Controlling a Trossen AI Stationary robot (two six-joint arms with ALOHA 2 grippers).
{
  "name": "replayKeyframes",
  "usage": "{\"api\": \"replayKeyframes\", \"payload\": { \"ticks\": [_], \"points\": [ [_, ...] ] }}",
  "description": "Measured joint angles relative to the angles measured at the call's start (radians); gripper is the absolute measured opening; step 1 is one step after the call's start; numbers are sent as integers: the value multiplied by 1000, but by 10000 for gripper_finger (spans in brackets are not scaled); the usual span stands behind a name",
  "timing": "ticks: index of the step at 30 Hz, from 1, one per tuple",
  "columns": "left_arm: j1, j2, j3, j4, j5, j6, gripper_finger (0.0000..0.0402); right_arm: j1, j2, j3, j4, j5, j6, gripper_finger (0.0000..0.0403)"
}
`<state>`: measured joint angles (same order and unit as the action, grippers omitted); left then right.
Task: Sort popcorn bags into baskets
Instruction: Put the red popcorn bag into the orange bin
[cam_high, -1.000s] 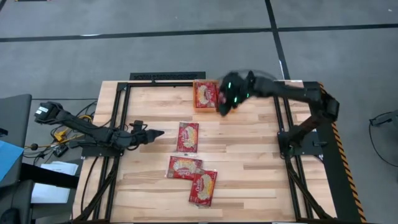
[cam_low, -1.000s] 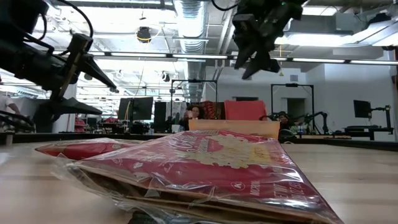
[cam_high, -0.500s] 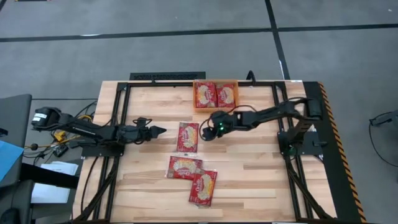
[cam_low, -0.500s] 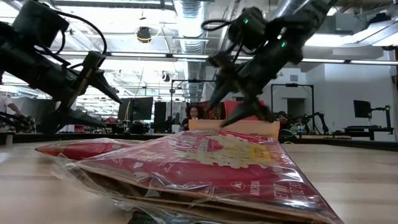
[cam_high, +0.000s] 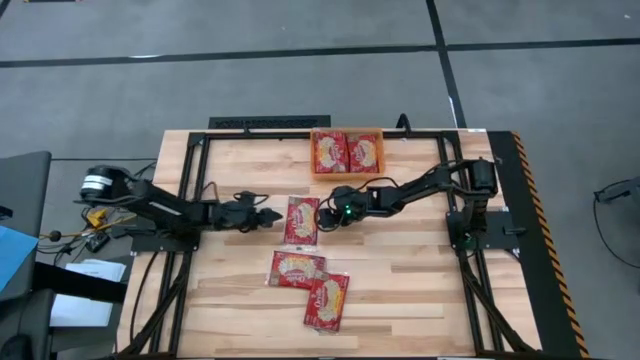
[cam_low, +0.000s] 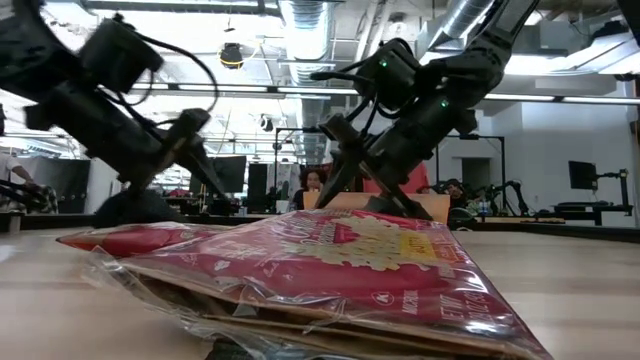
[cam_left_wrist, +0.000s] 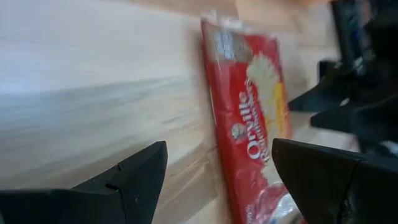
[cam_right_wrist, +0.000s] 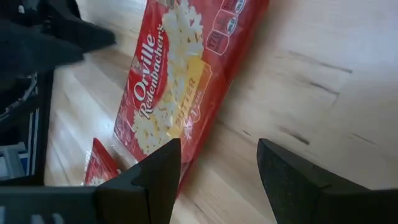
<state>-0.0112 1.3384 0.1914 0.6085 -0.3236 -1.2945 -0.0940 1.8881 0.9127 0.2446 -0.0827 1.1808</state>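
Note:
A red popcorn bag (cam_high: 302, 220) lies flat mid-table between my two grippers. My left gripper (cam_high: 274, 215) is open just off the bag's left edge, and the left wrist view shows the bag (cam_left_wrist: 252, 112) ahead of its spread fingers (cam_left_wrist: 219, 149). My right gripper (cam_high: 322, 215) is open, low at the bag's right edge, with the bag (cam_right_wrist: 171, 81) just beyond its fingertips (cam_right_wrist: 219, 144). Two more bags (cam_high: 297, 268) (cam_high: 327, 300) lie flat nearer the near edge. The orange basket (cam_high: 378, 132) at the far edge holds two bags (cam_high: 346, 152).
A black frame rail (cam_high: 260, 122) runs along the far edge, and arm mounts stand at both sides. Bare wood lies right of the bags (cam_high: 400, 270). In the low view the nearest bag (cam_low: 330, 260) fills the foreground, with the basket (cam_low: 400, 205) behind it.
My right gripper has swung from above the basket toward the table's near-left and down to the middle bag's right edge. Two bags now show in the basket. My left gripper has reached toward the table's right, closer to that bag's left edge.

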Motion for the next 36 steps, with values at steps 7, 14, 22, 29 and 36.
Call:
{"api": "replayKeyframes", "payload": {
  "ticks": [7, 14, 22, 29, 36],
  "points": [
    [5, 218, 90, 142, 59, 71, 279, 0, 0, 0, 5, 6, -3, 234],
    [23, 265, 144, 153, 121, 91, 279, 0, 0, 0, 52, 39, -27, 234],
    [31, 267, 175, 115, 144, 104, 279, 9, 83, 10, 135, 64, 10, 234],
    [31, 271, 186, 108, 143, 110, 279, 9, 113, 52, 158, 53, -12, 234],
    [31, 290, 216, 91, 153, 128, 279, 9, 115, 71, 102, 55, -53, 196]
  ]
}}
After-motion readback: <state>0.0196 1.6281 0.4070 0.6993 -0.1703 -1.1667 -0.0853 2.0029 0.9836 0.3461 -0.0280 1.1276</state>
